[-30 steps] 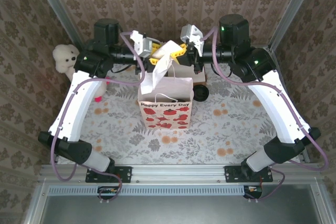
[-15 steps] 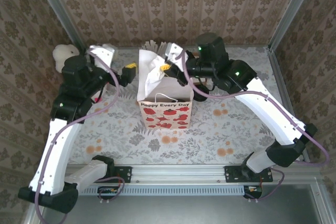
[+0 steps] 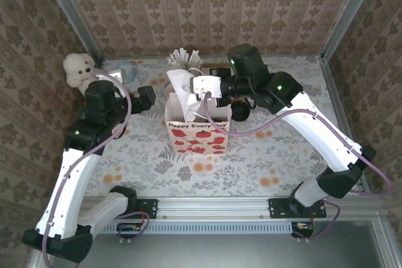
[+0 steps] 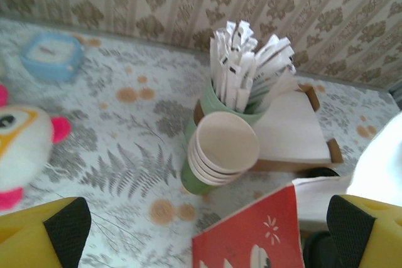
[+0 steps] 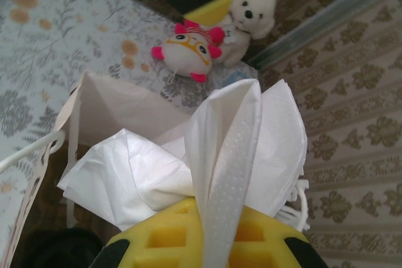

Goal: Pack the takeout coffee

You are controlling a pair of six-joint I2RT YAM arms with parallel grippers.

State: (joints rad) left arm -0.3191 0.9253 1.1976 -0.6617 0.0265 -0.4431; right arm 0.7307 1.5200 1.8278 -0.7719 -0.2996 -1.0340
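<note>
Left claw (image 3: 149, 96): jaws spread as wide as they go and holding nothing, parked left of the paper bag (image 3: 196, 131), likely so the bag's mouth is left free.
Left arm: elbow raised and forearm angled toward the far side, with the wrist camera looking at the stacked cups (image 4: 223, 152) and the holder of paper sticks (image 4: 242, 67).
Napkins (image 5: 188, 167): a white wad hanging over the bag's open mouth, probably going in after the drink (a guess, not a thing seen).
Right claw (image 5: 207, 240): closed tight, with a strip of the napkins pinched between its yellow fingers.
Right arm: arched in from the right, wrist reaching leftward over the bag's mouth.
Takeout coffee (image 3: 240, 112): seemingly the dark round top down inside the bag, already packed.
</note>
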